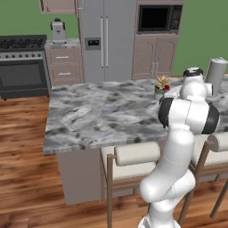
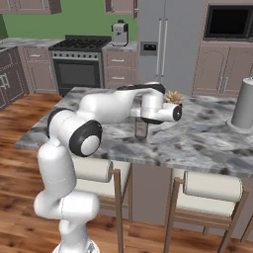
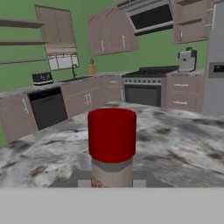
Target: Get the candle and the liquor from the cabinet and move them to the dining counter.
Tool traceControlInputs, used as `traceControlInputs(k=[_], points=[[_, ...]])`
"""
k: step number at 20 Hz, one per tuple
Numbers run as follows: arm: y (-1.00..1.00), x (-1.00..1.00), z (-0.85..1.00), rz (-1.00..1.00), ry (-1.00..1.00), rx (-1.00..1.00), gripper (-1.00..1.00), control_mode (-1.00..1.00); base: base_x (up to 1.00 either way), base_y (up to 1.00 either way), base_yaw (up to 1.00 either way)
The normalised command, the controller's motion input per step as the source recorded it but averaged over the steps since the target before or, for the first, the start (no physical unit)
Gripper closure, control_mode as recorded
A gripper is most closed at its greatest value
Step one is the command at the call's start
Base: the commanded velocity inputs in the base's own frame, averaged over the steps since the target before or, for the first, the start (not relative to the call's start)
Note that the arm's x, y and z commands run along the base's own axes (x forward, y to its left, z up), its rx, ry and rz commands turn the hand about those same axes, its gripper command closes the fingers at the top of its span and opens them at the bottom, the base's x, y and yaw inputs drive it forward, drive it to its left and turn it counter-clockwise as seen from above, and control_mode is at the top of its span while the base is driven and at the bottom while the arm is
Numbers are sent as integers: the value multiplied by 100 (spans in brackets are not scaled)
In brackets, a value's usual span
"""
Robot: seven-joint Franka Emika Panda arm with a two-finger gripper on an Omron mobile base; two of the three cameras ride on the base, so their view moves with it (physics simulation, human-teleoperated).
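Pincer (image 2: 142,129) pinching liquor (image 3: 112,146) upright on dining counter (image 2: 207,141), edges well clear.

liquor (image 3: 112,144) body below frame edge

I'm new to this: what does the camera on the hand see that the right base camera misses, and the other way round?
Hand view: the liquor with its red cap close up, plus a black dishwasher and a toaster along the far wall. Right base view: the white arm, the cushioned stools, a potted succulent, a tall grey roll and the microwave. Both: the liquor, the marbled dining counter, the stove and the coffee machine.
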Motion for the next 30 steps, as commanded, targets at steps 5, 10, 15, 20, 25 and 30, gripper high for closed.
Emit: traceControlInputs(k=[5, 10, 15, 20, 25, 30], points=[[-8, 35, -43, 4, 0, 0, 100, -100, 0, 0, 0], [-7, 31, -33, 4, 0, 0, 100, -100, 0, 0, 0], [0, 18, -29, 1, 0, 0, 100, -100, 0, 0, 0], [0, 16, -34, 0, 0, 0, 100, -100, 0, 0, 0], [0, 13, -34, 0, 0, 0, 100, -100, 0, 0, 0], [0, 8, -25, 0, 0, 0, 100, -100, 0, 0, 0]])
